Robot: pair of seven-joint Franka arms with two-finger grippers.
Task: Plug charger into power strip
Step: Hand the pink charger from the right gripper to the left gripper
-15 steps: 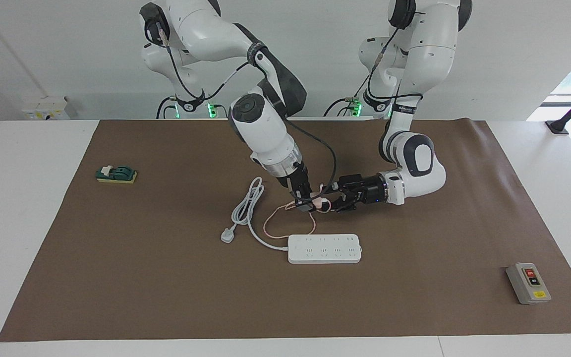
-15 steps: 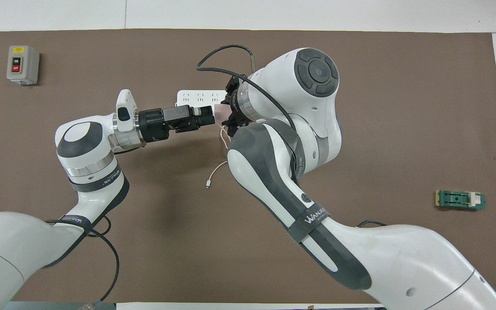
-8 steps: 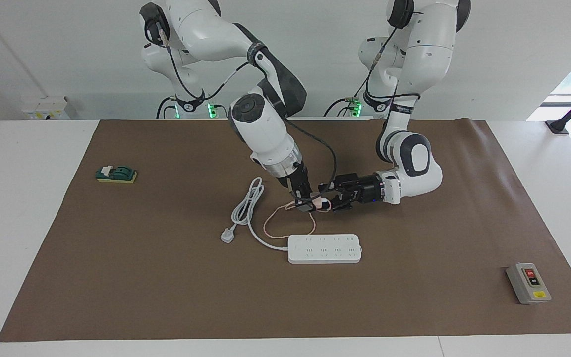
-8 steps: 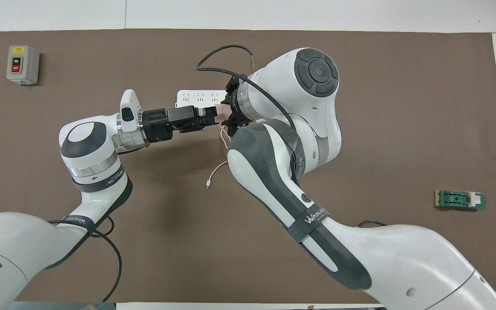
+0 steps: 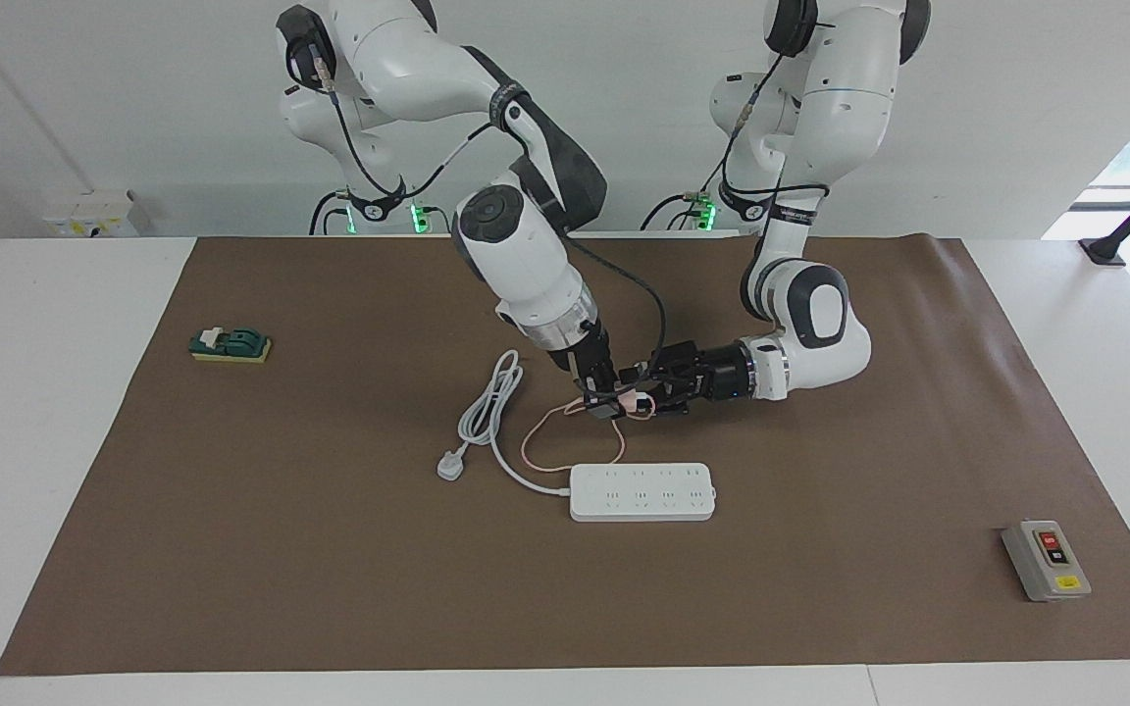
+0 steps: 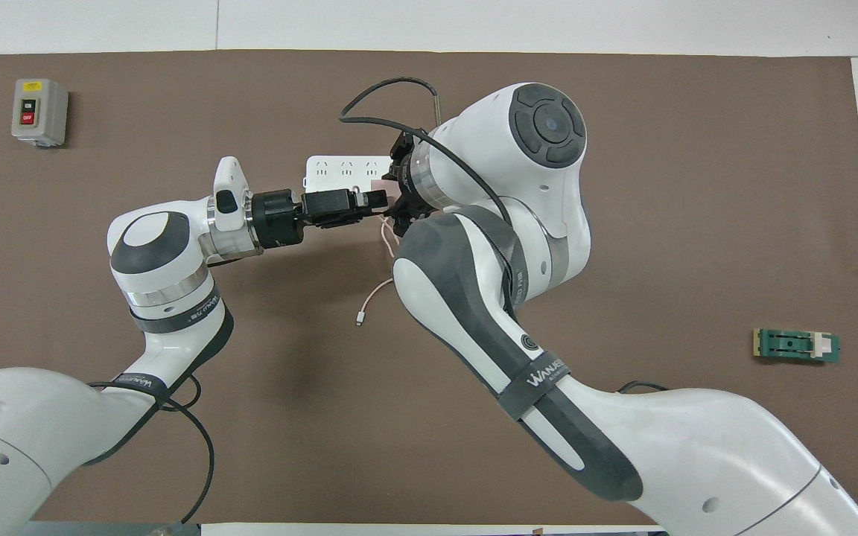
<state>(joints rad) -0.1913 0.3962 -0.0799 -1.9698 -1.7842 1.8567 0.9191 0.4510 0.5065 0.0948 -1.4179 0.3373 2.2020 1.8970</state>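
Gripping the charger (image 5: 630, 399) above the table (image 5: 330, 549), near the power strip (image 5: 642, 491), the right end effector (image 5: 607, 405) is clenched; the left end effector (image 5: 645, 392) closes alongside, its grasp indeterminable. Misaligned handover risks dropping.

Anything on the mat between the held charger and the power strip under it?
Only the charger's own pink cable, looping down onto the mat nearer the robots than the power strip; the facing view shows it.

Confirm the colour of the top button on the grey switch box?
Red, on the grey switch box; the button below it is black. Clearest in the facing view.
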